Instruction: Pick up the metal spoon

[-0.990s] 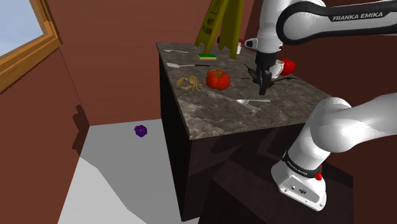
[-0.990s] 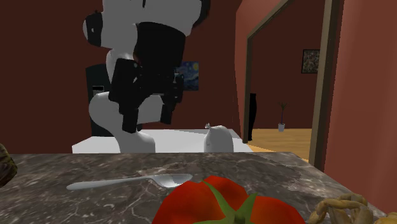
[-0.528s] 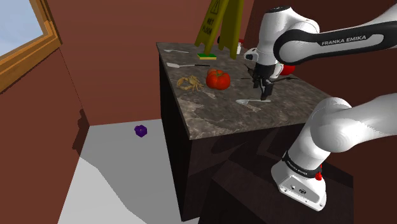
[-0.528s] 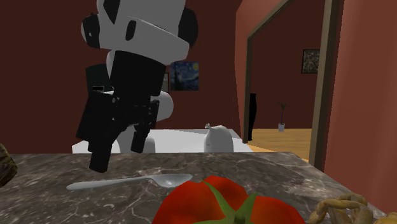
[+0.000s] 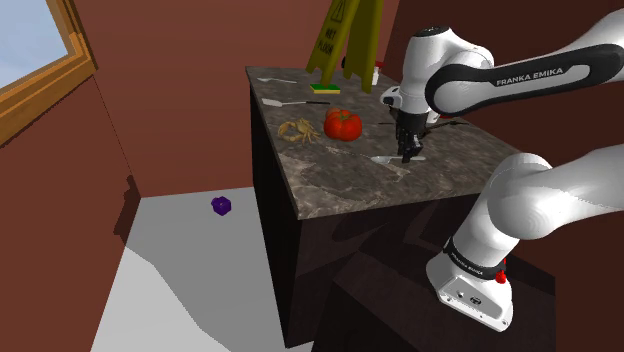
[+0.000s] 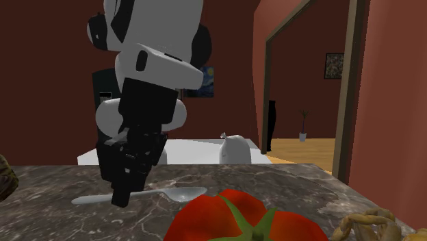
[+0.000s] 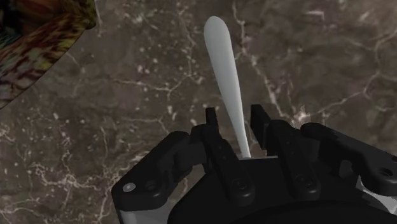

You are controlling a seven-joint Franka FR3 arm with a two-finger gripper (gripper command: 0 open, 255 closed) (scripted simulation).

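A pale metal spoon (image 5: 385, 159) lies flat on the dark marble counter (image 5: 330, 180), near the edge closest to the stand. My black gripper (image 5: 408, 154) points down and has its tips at the counter over the spoon's handle. In the wrist view the gripper (image 7: 233, 121) is open, one finger (image 7: 210, 124) on each side of the handle (image 7: 224, 57), with a small gap on both sides. In the second exterior view the gripper (image 6: 122, 197) covers the middle of the handle, and the bowl (image 6: 183, 194) pokes out toward the tomato.
A red tomato (image 5: 343, 124) sits close by, beyond the spoon in the shoulder view. Farther back are a tan knotted object (image 5: 298, 130), a grey utensil (image 5: 290, 101), a green-yellow sponge (image 5: 325, 88) and a yellow floor sign (image 5: 345, 40). A purple object (image 5: 221, 205) lies on the floor.
The gripper has come down from above the counter to the spoon's handle, shifting slightly toward the shoulder view's left. The spoon has not moved.
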